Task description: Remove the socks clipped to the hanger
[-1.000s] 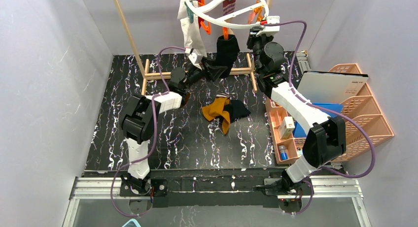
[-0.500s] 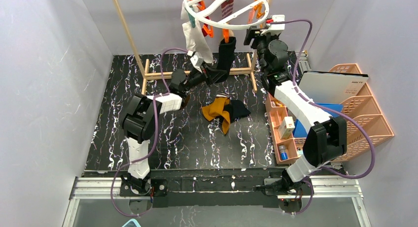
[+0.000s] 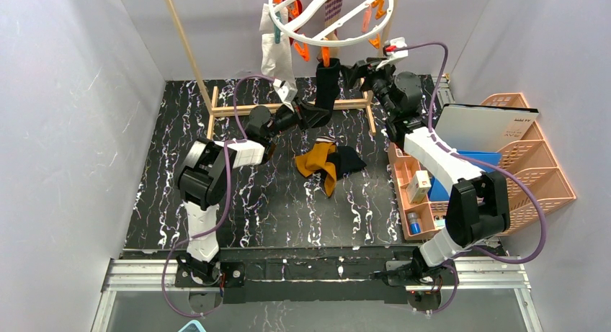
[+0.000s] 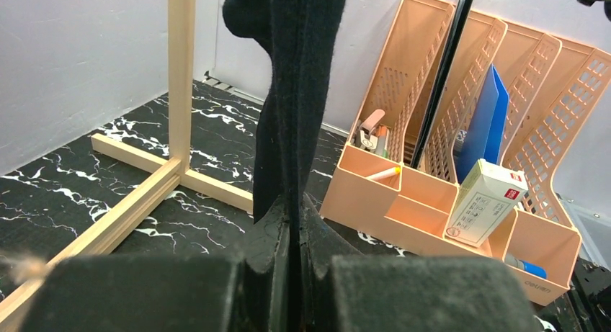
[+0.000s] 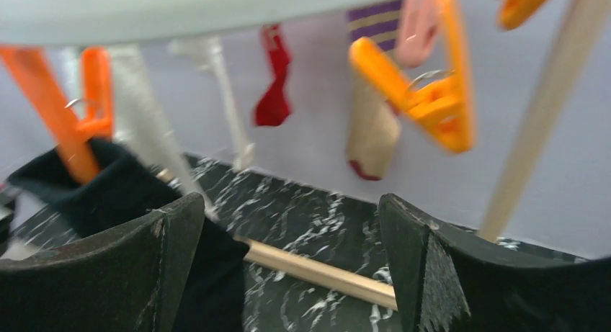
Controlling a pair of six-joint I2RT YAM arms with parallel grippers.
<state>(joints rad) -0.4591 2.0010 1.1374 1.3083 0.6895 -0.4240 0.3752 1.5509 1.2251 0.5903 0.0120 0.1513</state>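
Observation:
The hanger hangs high at the back, a white ring with orange and teal pins. A black sock dangles from an orange pin. My left gripper is shut on its lower end; in the left wrist view the black sock rises taut from between the fingers. My right gripper stands open just right of that sock, below the ring. In its view the black sock lies by the left finger, with a red sock and a striped sock clipped farther back. A white sock hangs at the left.
Mustard and black socks lie heaped mid-table. A wooden pole frame stands under the hanger. A peach desk organiser with folders and a small box fills the right side. Grey walls close in on three sides.
My left gripper has shut on the black sock's lower end. My right gripper has opened wide and swung left from the ring's right edge toward the black sock. The ring has swung.

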